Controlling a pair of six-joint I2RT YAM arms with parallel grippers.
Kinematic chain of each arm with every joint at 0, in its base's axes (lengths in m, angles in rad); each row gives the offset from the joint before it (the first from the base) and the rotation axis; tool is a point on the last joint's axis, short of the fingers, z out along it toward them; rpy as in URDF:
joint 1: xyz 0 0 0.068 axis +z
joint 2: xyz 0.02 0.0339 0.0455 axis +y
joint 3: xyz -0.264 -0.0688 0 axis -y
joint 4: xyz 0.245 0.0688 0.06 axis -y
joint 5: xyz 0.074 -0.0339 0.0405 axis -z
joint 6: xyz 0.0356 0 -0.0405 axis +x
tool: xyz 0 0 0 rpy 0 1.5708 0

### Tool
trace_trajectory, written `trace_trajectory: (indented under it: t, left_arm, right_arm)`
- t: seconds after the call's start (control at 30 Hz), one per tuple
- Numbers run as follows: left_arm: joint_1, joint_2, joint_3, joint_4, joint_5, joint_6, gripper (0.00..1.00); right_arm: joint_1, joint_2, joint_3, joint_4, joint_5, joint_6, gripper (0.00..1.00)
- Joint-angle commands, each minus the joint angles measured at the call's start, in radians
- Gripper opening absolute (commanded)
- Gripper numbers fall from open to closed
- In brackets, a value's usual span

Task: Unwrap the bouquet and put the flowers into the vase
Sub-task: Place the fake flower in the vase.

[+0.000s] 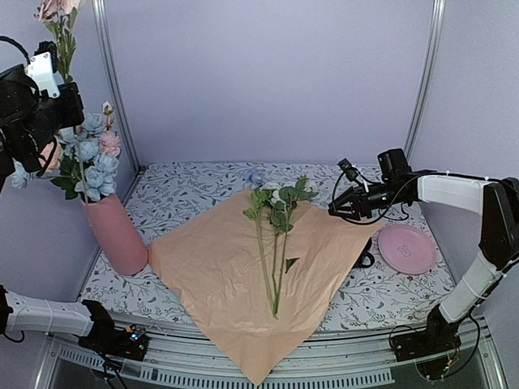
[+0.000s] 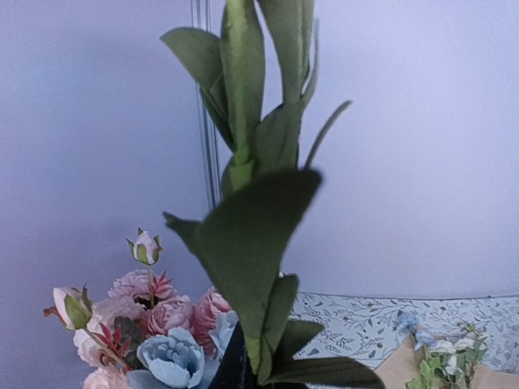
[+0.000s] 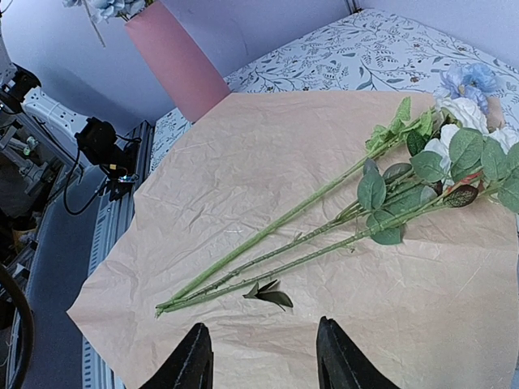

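1. Left end effector (image 1: 71,101): raised high at the far left, above the vase. It is clenched on the held flower (image 1: 61,36), whose leafy green stem (image 2: 243,121) fills the left wrist view. The fingers themselves are scarcely seen there.
2. Held flower: upright, with a pink bloom at the top and the lower stem running down towards the vase mouth.
3. Vase (image 1: 117,235): a pink cylinder stood at the left of the surface (image 1: 195,190), just beside the left corner of the wrapping paper (image 1: 235,284).
4. Vase flowers (image 1: 93,158): blue and pink blooms are already gathered in the vase.
5. Wrapping paper: spread flat in the middle of the surface, peach side up.
6. Three loose flowers (image 1: 272,259): laid side by side on the paper, blooms far, stem ends near. One loose leaf (image 1: 291,263) is lying beside them.
7. Right end effector (image 3: 263,365): held above the paper's far right part, jaws about half apart. Nothing is gripped or touched.
8. Plate (image 1: 405,249): pink, on the right.
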Motion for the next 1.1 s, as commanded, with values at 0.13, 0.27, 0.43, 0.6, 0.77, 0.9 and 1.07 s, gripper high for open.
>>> trace_trajectory:
  t: [0.13, 0.27, 0.43, 0.6, 0.77, 0.9, 1.07]
  left_arm:
    - [0.004, -0.026, -0.107, 0.539, -0.102, 0.312, 0.0]
    - [0.006, 0.012, -0.072, 0.538, -0.081, 0.338, 0.0]
    - [0.018, 0.106, 0.086, 0.327, -0.054, 0.239, 0.0]
    - [0.052, 0.104, 0.054, 0.324, -0.028, 0.225, 0.0]
    - [0.096, 0.048, -0.056, 0.373, 0.01, 0.223, 0.0]
    - [0.144, 0.034, -0.1, 0.371, 0.075, 0.211, 0.0]
    - [0.252, 0.028, -0.133, 0.37, 0.204, 0.182, 0.0]
  right_arm:
    - [-0.001, -0.001, 0.02, -0.022, 0.002, -0.025, 0.46]
    - [-0.001, 0.004, 0.023, -0.024, -0.001, -0.027, 0.46]
    - [-0.001, 0.0, 0.023, -0.029, -0.002, -0.027, 0.46]
    - [-0.001, -0.012, 0.019, -0.029, 0.002, -0.03, 0.46]
    - [-0.001, -0.016, 0.018, -0.03, 0.004, -0.031, 0.46]
    - [-0.001, -0.015, 0.017, -0.031, 0.003, -0.033, 0.46]
    - [-0.001, -0.013, 0.017, -0.031, 0.005, -0.034, 0.46]
